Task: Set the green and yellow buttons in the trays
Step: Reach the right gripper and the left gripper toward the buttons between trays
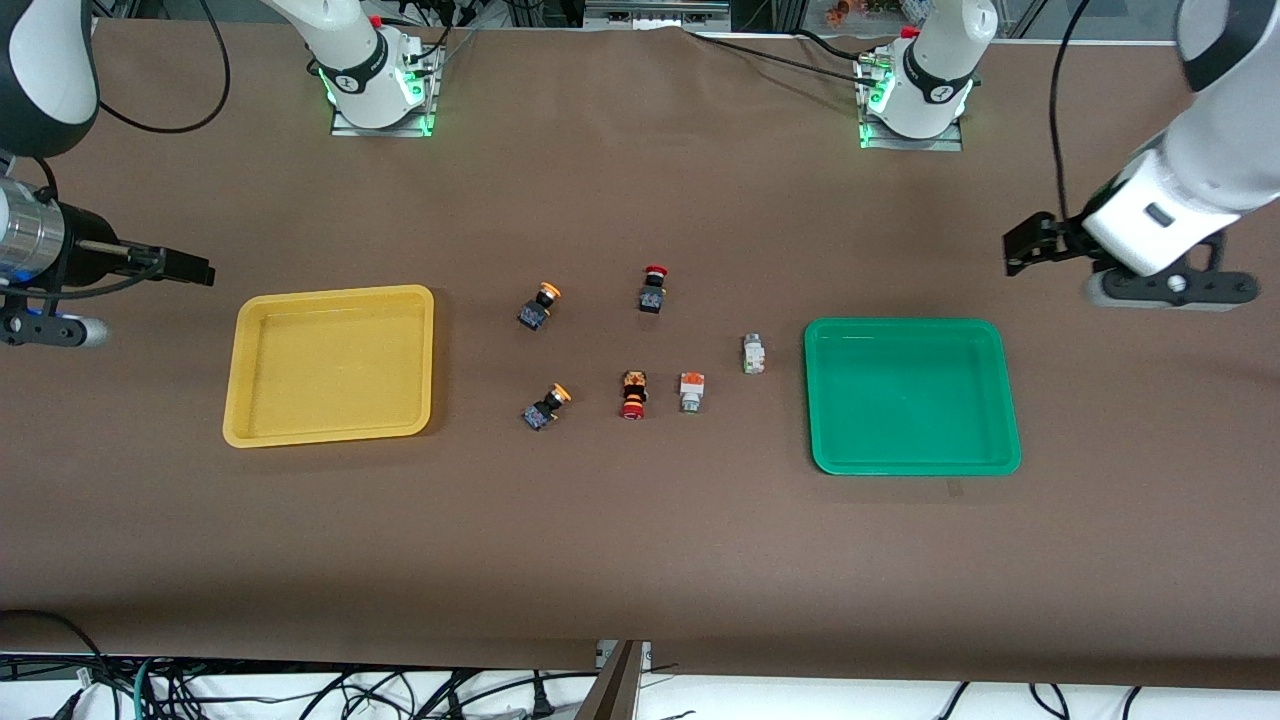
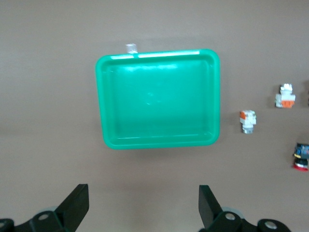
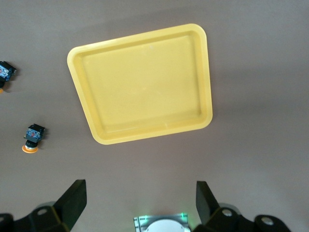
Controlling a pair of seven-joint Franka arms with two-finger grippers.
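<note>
The right gripper (image 1: 190,268) is held in the air at the right arm's end of the table, beside the yellow tray (image 1: 250,370) and over bare brown table (image 1: 640,560). Its fingers (image 3: 72,200) are seen spread wide in the right wrist view, with nothing between them.

The yellow tray is seen lying flat with nothing in it. All other places are given here from the red-capped switch (image 1: 633,394) at the middle of the group.

Toward the right arm's end from that switch, two yellow-capped buttons lie on their sides. One yellow-capped button (image 1: 545,405) is found about level with the red-capped switch. The second yellow-capped button (image 1: 539,306) is found farther from the front camera. Both are also shown in the right wrist view (image 3: 32,137) (image 3: 6,73).

A second red-capped switch (image 1: 653,289) is placed farther from the front camera than the landmark switch.

Just beside the landmark switch, toward the left arm's end, a white button with an orange part (image 1: 691,390) is seen. Another white button with an orange part (image 1: 753,353) lies farther toward that end, near the green tray (image 1: 830,450).

The green tray is seen with nothing in it, well apart from the landmark switch.

The left gripper (image 1: 1030,245) is held in the air beside the green tray, toward the left arm's end. Its fingers (image 2: 77,205) are shown parted and unloaded in the left wrist view.
</note>
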